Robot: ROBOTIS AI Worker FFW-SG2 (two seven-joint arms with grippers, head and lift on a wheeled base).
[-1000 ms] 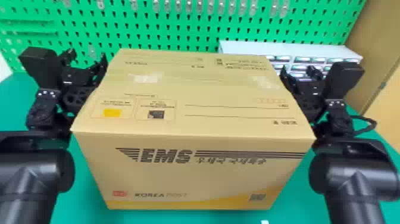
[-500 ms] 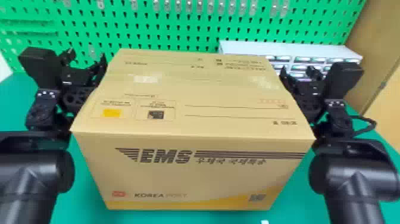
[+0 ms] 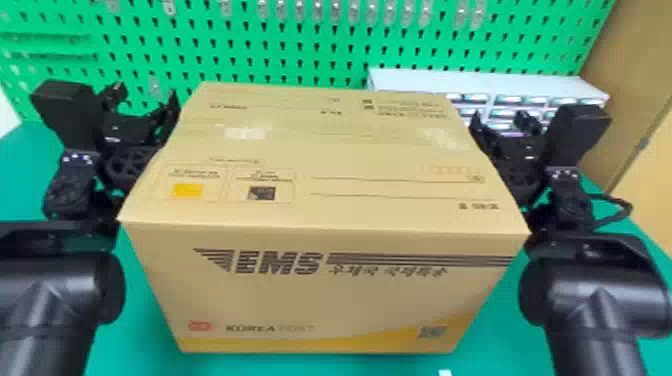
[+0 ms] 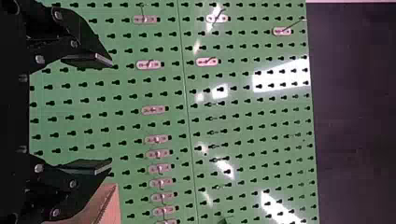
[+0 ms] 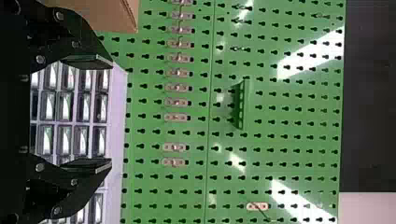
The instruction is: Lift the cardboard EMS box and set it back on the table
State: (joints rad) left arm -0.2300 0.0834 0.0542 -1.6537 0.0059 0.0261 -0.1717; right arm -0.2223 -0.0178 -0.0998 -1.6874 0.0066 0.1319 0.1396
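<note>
Beside the left flank of the cardboard EMS box (image 3: 325, 305), the left tool (image 3: 146, 100) has its fingers apart. The box sits upright between both arms, top closed, lettered front toward the head camera, over the green desk (image 3: 137, 340); I cannot tell whether its base touches. Behind its right side is a drawer cabinet (image 3: 490, 82); the right tool (image 3: 499, 122), fingers also apart, is beside the right flank.

In front of you, operator, are a tan rectangular box (image 3: 325, 300) of smooth, mostly matt cardboard with shiny patches on top, a smooth matt green tabletop (image 3: 25, 175), and a flat green perforated pegboard (image 4: 243, 140) with glossy reflections.
</note>
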